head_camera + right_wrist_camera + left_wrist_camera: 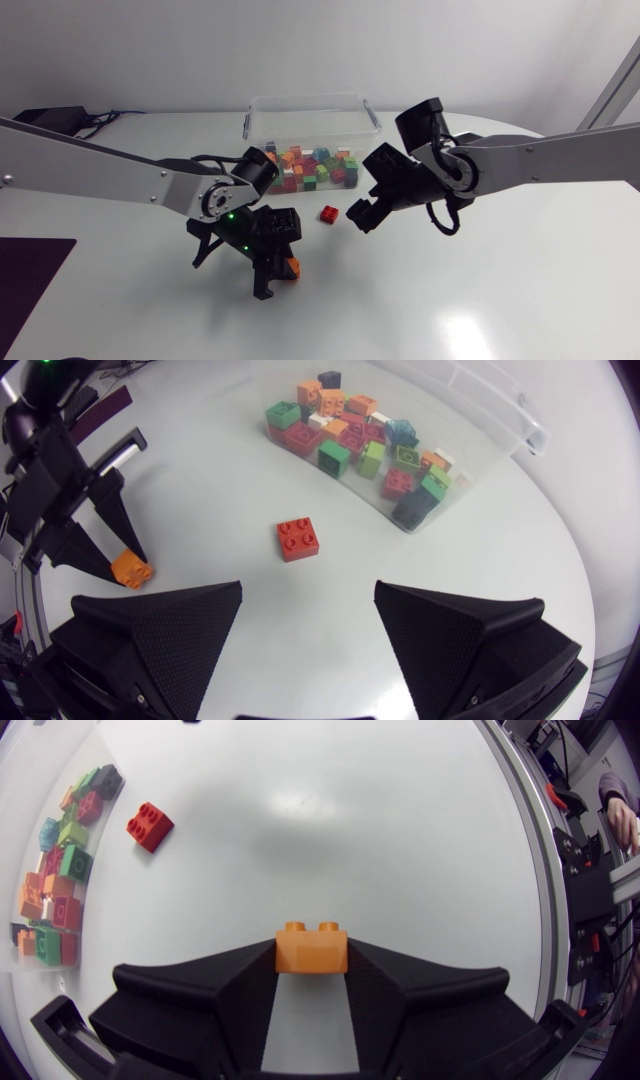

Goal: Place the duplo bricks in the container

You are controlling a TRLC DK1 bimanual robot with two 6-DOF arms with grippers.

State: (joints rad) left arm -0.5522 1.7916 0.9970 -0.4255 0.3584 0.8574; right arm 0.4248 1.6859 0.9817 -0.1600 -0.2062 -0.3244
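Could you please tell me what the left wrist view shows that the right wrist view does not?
Only left wrist: a close view of both fingers of the left gripper pressing the orange brick between them. Only right wrist: the right gripper, open, and the left arm from outside. Both: the orange brick, the red brick on the table, the bricks in the container.

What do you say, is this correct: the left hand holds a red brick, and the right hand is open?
Not quite: the brick in the left hand is orange, not red, as the left wrist view shows. The right hand is indeed open.
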